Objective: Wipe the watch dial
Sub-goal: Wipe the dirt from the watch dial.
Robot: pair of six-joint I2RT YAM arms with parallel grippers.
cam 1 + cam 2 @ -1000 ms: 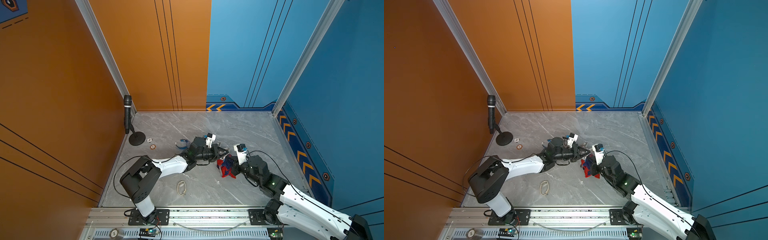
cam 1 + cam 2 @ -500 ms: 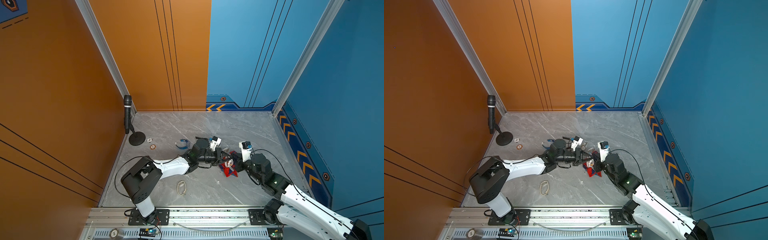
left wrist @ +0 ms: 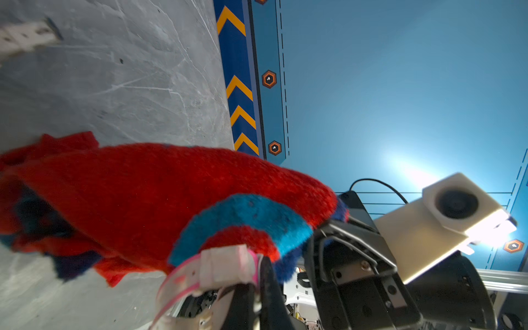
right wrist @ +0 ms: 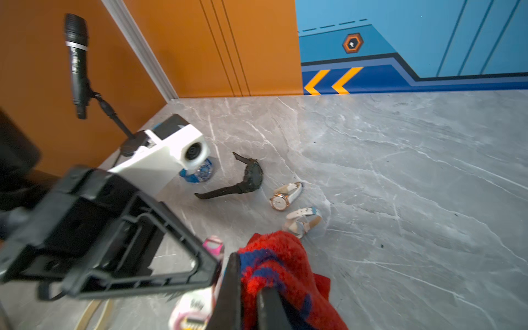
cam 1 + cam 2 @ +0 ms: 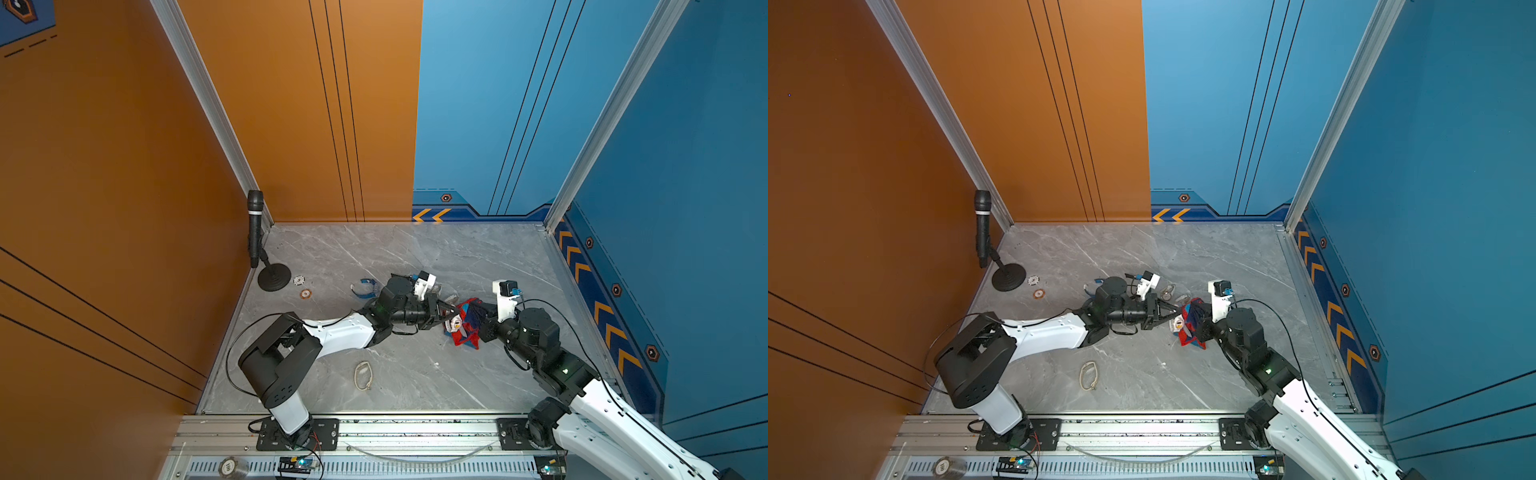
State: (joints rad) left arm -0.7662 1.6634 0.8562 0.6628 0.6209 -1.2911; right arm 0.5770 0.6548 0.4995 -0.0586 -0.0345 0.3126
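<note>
A pink and white watch (image 3: 223,265) hangs just above the middle of the table, my left gripper (image 3: 257,291) shut on its strap. Part of its dial (image 4: 191,313) shows in the right wrist view, beside the cloth. My right gripper (image 4: 248,294) is shut on a bunched red and blue cloth (image 4: 280,265), which presses against the watch. In both top views the left gripper (image 5: 451,314) and right gripper (image 5: 482,322) meet tip to tip, with the watch (image 5: 1177,324) and cloth (image 5: 465,332) between them.
Several other watches lie behind the grippers: a black watch (image 4: 248,177), a white watch with a gold rim (image 4: 281,198), a white and blue watch (image 4: 303,221) and a blue watch (image 5: 365,287). A microphone stand (image 5: 255,232) stands at the back left. A beige loop (image 5: 363,375) lies near the front.
The right gripper has shifted a little to the right with the cloth. The grips are unchanged.
</note>
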